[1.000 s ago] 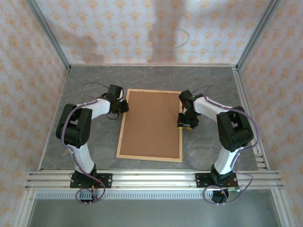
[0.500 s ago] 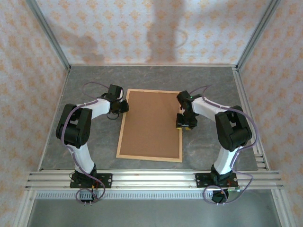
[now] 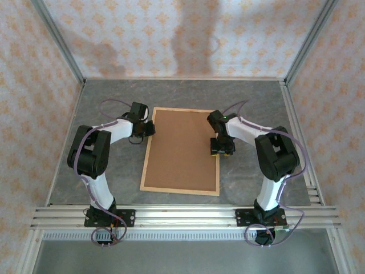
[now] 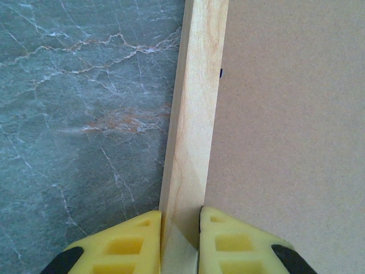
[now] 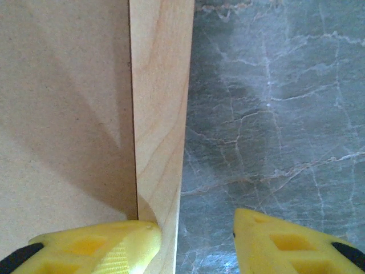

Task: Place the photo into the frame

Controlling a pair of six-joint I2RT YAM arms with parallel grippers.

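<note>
Now wider: right gripper (image 5: 194, 245) over the frame (image 3: 179, 191)

Compared with a second ago, the right gripper has shifted inward over the frame's right rail and its jaws stand further apart. One yellow finger (image 5: 97, 245) sits at the rail's inner edge. The other hangs above the grey marbled table (image 3: 114, 103), clear of the wood. The left gripper (image 4: 180, 242) is unchanged, clamped on the left rail. The frame lies flat at mid-table, with a brown backing board (image 3: 182, 148) filling its opening. Whatever lies beneath the board is hidden. Both wrist views cut the fingers off at their bases.
</note>
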